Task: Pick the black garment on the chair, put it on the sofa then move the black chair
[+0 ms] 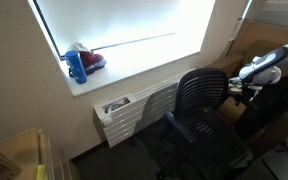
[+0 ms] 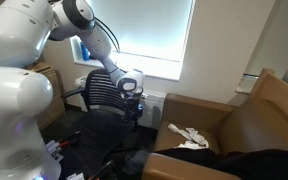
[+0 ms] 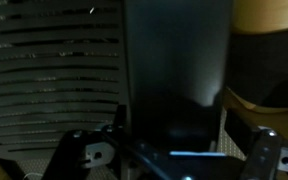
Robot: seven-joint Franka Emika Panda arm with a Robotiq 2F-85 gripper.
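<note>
The large black cloth garment [image 2: 246,160] lies across the front edge of the brown upholstered sofa [image 2: 269,105], so that step looks done. The gripper [image 2: 133,103] hangs beside the ribbed backrest of the black swivel office chair [image 2: 99,92]. Its fingers [image 3: 89,152] are spread wide and empty, seemingly placed to grasp the chair and move it.

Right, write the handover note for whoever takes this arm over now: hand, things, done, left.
Hand: open, empty, close by the chair backrest.
Black garment: seems to lie low across the sofa front, near a white cloth on its seat.
Done: garment on the sofa, it appears.
Left: grip the chair and move it.
</note>
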